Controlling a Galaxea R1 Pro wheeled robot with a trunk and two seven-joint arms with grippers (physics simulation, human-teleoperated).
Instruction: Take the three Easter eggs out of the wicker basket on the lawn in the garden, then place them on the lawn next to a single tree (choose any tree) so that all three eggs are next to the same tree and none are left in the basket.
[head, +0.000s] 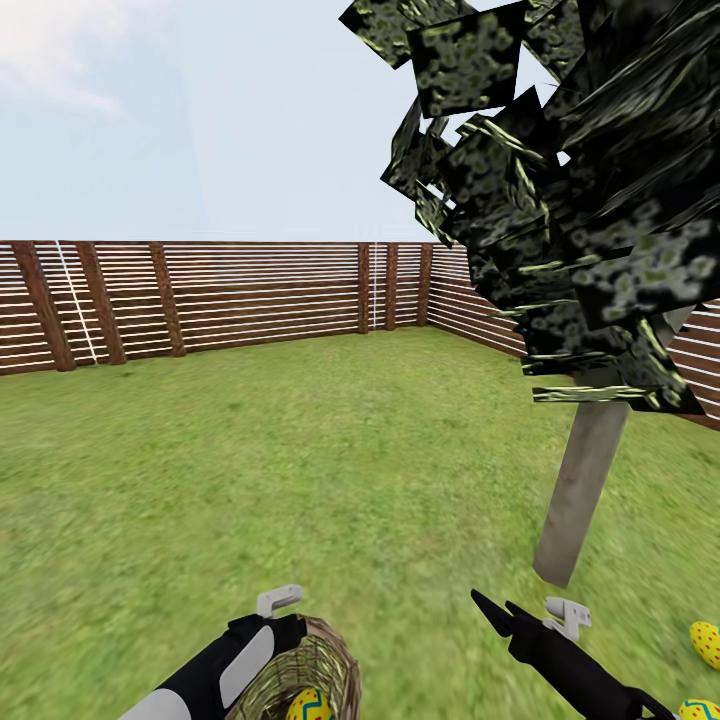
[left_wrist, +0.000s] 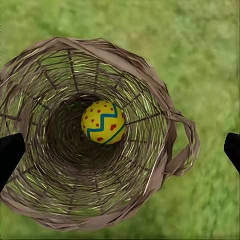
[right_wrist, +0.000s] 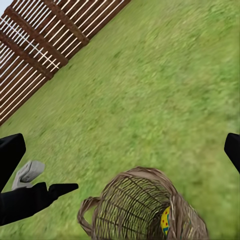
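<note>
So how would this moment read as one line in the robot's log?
Easter egg: one in wicker basket | two eggs on lawn near tree | left gripper open above basket

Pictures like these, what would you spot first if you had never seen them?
The big tree with its blocky dark leaves stands at the right of the head view, on the green lawn inside a brown fence. Next you'd see the wicker basket under the left end effector, with one yellow Easter egg lying inside. Two more eggs lie on the grass near the tree's foot.
</note>
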